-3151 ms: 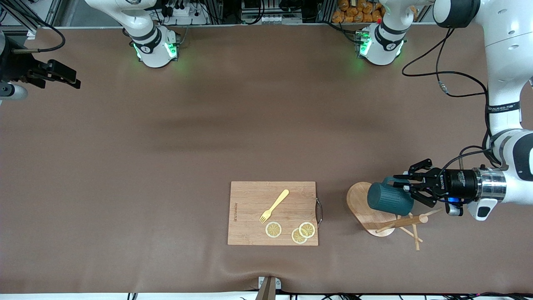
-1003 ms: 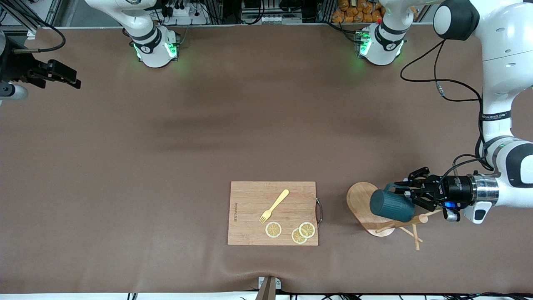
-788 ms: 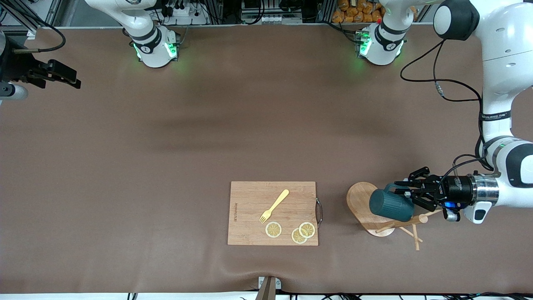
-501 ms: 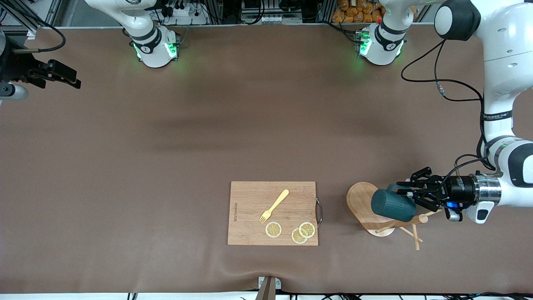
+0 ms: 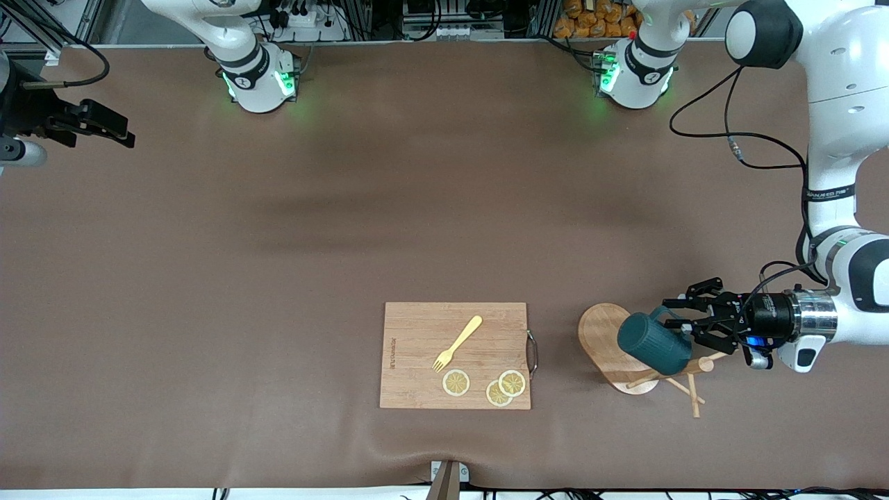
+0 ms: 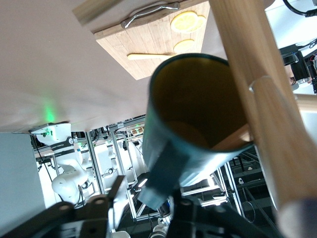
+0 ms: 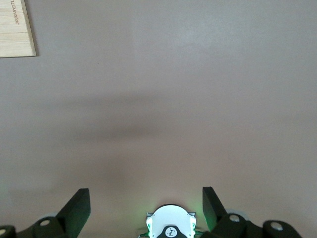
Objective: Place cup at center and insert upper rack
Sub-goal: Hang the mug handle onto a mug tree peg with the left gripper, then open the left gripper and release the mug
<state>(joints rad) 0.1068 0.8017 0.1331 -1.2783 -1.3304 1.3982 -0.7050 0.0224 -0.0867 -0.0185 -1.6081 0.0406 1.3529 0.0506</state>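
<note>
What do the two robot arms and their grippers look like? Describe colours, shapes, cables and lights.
Both arms are glossy white with black joint bands; their round bases glow green. The left arm trails a looping black cable, and a silver wrist ring precedes its black two-finger left gripper. The right gripper has black fingers.

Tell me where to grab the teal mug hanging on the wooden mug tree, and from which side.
Take the mug by its loop handle, probably coming from the left arm's end of the table, where the left gripper already is. The mug hangs tilted on a peg of the mug tree, mouth toward that end, so drawing it back along the peg should free it.
</note>
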